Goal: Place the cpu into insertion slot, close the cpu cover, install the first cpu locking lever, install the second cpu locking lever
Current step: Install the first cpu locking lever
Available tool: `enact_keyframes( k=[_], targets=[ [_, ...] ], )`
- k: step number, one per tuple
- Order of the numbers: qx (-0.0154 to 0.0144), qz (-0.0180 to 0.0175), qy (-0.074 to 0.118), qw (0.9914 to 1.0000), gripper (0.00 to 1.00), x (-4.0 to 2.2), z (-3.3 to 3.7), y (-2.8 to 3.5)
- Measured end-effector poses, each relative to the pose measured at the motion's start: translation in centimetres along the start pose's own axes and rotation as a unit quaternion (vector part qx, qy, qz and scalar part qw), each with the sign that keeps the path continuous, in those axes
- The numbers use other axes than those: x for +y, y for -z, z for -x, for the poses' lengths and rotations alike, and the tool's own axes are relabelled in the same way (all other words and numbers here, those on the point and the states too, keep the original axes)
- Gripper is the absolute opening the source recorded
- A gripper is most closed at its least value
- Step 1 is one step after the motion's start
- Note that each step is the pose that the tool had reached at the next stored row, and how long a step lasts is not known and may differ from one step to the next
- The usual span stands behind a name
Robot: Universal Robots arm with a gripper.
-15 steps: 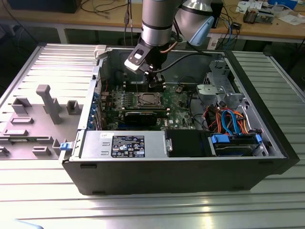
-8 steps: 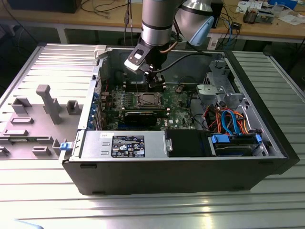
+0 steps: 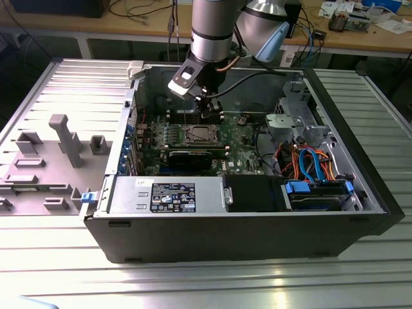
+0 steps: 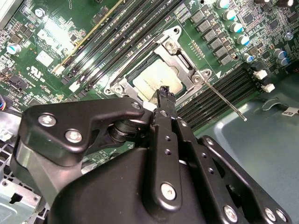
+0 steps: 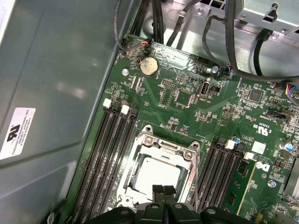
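Gripper [image 5: 163,190]: my fingers are drawn tight together with nothing between them. The tips hover just over one edge of the chip and, as far as I can judge, are not pressing on it.
Where I hang: in the exterior view I am at about twelve o'clock from the socket, reaching down inside the open computer case [image 3: 257,239].
The cpu [image 5: 156,175]: it lies flat in the insertion slot [image 4: 174,33], dull silver top up and square to the rim.
The cpu cover [image 5: 163,150]: the frame plate lies down around the chip, whose top shows through the window. I cannot tell whether it is pressed fully home.
Locking lever [image 4: 227,101]: a thin bare rod stands free from one corner of the socket, angled out over the memory slots [image 5: 100,158] and not hooked down.
How the chip handles: I judge it light, stiff and thin. The metal top is sturdy, but the contact side and the socket beneath are fragile. Any hold belongs on two opposite edges, kept level, never a push at one corner.
How the cover and lever handle: the cover looks like thin sheet metal, stiff on its hinge and slick. The lever looks springy and smooth, so my fingers would slip along the shaft; its bent free end is the surest place to bear on.
Around the socket: in the exterior view memory slots flank it at twelve and six o'clock, and the black graphics card [image 3: 190,156] sits just beside it at six o'clock.
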State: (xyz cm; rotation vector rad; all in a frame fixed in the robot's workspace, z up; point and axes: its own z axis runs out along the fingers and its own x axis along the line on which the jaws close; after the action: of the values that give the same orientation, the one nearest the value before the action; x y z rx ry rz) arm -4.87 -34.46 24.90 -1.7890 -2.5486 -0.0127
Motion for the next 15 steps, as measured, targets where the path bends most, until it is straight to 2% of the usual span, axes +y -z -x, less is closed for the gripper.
enact_keyframes(
  k=[6, 9, 15],
  targets=[
    [-0.0003, -0.0008, 0.031, 0.99951, 0.11, 0.00, 0.00, 0.00],
    [-0.0005, -0.0015, 0.054, 0.99853, 0.11, 0.00, 0.00, 0.00],
    [-0.0009, -0.0025, 0.093, 0.99569, 0.11, 0.00, 0.00, 0.00]
  ],
)
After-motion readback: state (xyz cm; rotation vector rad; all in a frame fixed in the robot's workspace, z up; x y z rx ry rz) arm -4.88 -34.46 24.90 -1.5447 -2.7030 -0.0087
